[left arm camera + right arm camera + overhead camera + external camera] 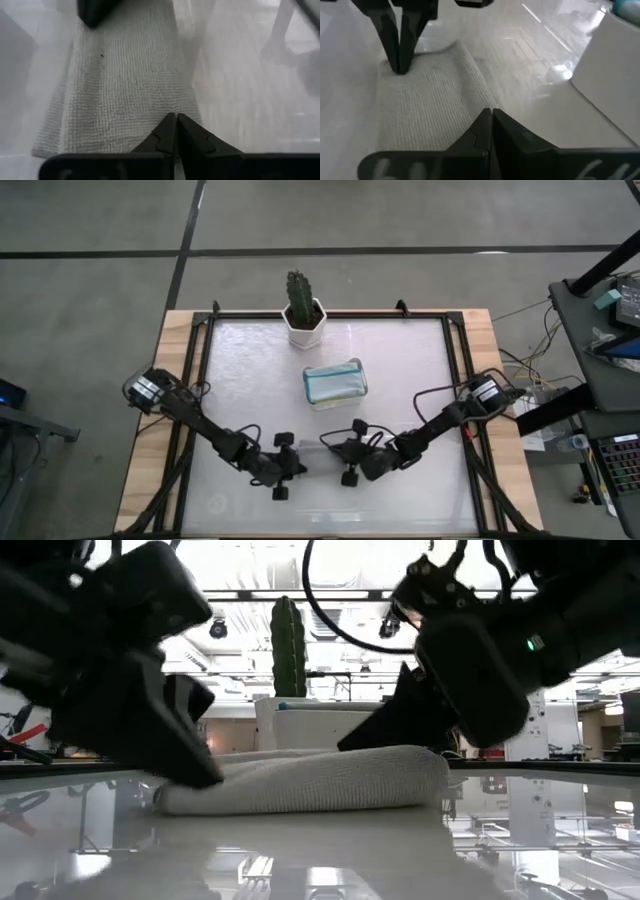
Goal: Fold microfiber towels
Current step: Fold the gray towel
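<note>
A folded grey towel [310, 780] lies flat on the table between my two grippers. My left gripper [175, 117] is shut at the towel's left end, shown in the low view as a dark mass, the left gripper [185, 765]. My right gripper [490, 112] is shut at the towel's right end, on its far side [400, 735]. In the high view the left gripper [302, 467] and right gripper [327, 444] nearly face each other. A pale teal towel [335, 378] lies folded in the white tray [333, 397]. My left gripper has its shut fingertips on the towel's edge near a corner [187, 107], slanting down from the table's left. The tips hide how many layers are between them. The towel lies flat on the table. My right gripper has its shut fingertips on the towel's edge [477, 100] at the opposite end, slanting down from the table's right. The tips hide whether one layer or several is pinched. The towel stays on the table, slack.
The white tray [615, 75] stands just beyond the towel, toward the far side. A cactus in a white pot [303, 315] is at the far edge, middle. A black frame [455, 380] runs around the tabletop.
</note>
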{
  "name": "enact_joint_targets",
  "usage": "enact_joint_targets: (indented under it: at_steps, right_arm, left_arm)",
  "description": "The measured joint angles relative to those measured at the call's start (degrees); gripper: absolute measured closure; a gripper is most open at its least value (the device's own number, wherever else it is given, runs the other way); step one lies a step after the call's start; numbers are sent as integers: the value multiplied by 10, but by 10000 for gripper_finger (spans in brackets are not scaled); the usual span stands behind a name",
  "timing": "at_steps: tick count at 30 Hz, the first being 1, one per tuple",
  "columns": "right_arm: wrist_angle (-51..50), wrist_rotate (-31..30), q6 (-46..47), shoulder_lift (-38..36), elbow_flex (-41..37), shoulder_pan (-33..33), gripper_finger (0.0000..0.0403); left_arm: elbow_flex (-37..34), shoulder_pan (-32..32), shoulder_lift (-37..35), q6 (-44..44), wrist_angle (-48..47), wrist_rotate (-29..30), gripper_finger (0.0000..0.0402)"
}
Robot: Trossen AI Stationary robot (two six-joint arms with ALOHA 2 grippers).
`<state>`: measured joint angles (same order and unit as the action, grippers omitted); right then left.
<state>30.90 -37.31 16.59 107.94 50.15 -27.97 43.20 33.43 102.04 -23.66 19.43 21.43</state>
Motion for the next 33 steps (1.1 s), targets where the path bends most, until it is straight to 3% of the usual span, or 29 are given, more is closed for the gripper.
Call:
enact_joint_targets:
  at_steps: [8,28,33]
  right_arm:
    - [-6,-5,32,3,-25,0,394]
    - [-10,3,5,-72,-27,-16,394]
    - [-6,30,-1,-82,-27,-28,394]
  left_arm:
    - [1,0,26,-19,5,-8,401]
    - [-5,0,-42,12,-10,-14,402]
    - [-5,-2,-40,20,-9,65,402]
